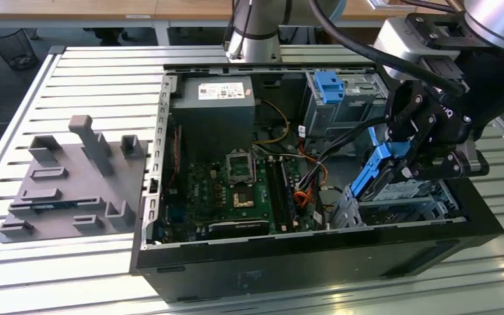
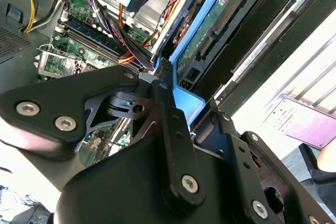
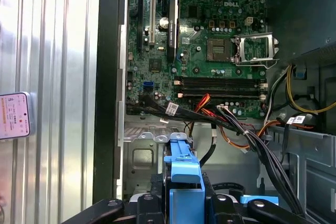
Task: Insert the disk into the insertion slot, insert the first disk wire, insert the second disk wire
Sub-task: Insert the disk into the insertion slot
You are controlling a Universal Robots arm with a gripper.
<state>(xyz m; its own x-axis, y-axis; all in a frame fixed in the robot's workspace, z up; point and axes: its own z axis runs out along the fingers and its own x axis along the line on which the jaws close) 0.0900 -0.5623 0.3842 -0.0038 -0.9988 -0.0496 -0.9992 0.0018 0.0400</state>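
Observation:
My gripper (image 1: 408, 172) is shut on the disk (image 1: 377, 172), a drive in a bright blue carrier frame. I hold it tilted over the insertion slot (image 1: 405, 197), a silver sheet-metal cage in the open computer case's corner at the exterior view's right. In the second wrist view a black finger (image 2: 164, 98) presses on the blue frame, and the disk (image 2: 218, 17) shows its green circuit-board underside. The first wrist view has the blue carrier (image 3: 184, 174) between the two black fingers (image 3: 144, 205), above the cage floor (image 3: 139, 153). A bundle of loose wires (image 3: 239, 129) hangs beside it.
The case holds a green motherboard (image 1: 234, 190), a grey power supply (image 1: 212, 105) and a taller metal bay with a blue latch (image 1: 331, 85). A grey fixture plate (image 1: 68, 184) lies on the slatted table (image 1: 86, 79) at the exterior view's left. A small flat device (image 3: 13, 115) lies outside the case wall.

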